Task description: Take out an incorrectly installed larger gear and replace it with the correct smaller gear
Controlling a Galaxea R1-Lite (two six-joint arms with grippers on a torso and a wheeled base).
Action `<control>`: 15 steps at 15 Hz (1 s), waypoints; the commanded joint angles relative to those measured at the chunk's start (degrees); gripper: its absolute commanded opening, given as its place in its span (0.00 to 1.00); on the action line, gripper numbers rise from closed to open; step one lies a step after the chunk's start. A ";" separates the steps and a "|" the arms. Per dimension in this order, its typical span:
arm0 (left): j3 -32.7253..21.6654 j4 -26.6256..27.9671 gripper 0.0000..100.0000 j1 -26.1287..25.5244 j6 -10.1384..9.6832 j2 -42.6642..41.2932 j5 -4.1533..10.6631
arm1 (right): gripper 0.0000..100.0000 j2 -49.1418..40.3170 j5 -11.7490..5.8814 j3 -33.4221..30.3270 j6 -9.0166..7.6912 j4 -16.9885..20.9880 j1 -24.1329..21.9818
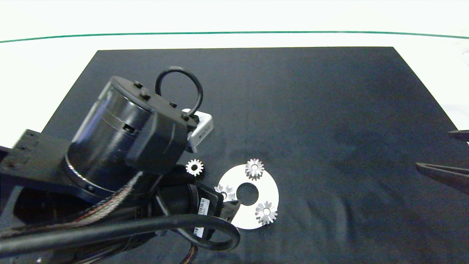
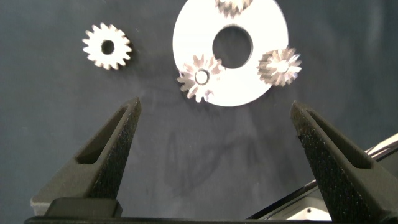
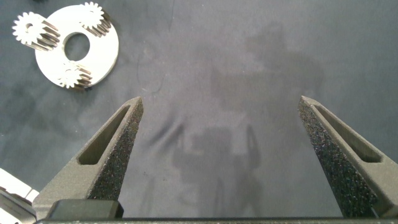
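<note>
Next, the wide-open left gripper (image 2: 214,140) should be centred over the larger gear (image 2: 200,77) at the disc's (image 2: 249,87) rim, clear of the smaller gear (image 2: 107,45) lying off the disc, while the open right gripper (image 3: 221,146) is parked well away

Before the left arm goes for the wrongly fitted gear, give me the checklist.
1. Left gripper open: ok.
2. Larger gear lined up ahead of that gripper: ok, but not yet enclosed.
3. Larger gear sits on the white disc, overhanging its edge: ok.
4. Smaller gear lies loose on the mat, unobstructed: ok.
5. Right gripper open, away from the disc: ok.
6. Left gripper's height above the gear: cannot tell.
</note>
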 commanded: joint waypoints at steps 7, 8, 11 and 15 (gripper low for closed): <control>3.04 -5.76 1.00 0.05 0.20 7.86 0.65 | 1.00 1.67 -0.23 0.50 -0.19 0.09 0.03; 3.04 -5.85 1.00 0.14 0.11 8.65 1.35 | 1.00 1.67 -0.23 0.50 -0.19 0.09 0.03; 3.48 -9.72 1.00 0.23 0.02 9.00 1.97 | 1.00 1.67 -0.23 0.68 -0.28 0.09 0.12; 3.66 -10.42 1.00 1.29 0.28 10.15 2.05 | 1.00 1.67 -0.31 0.94 -0.28 0.09 0.82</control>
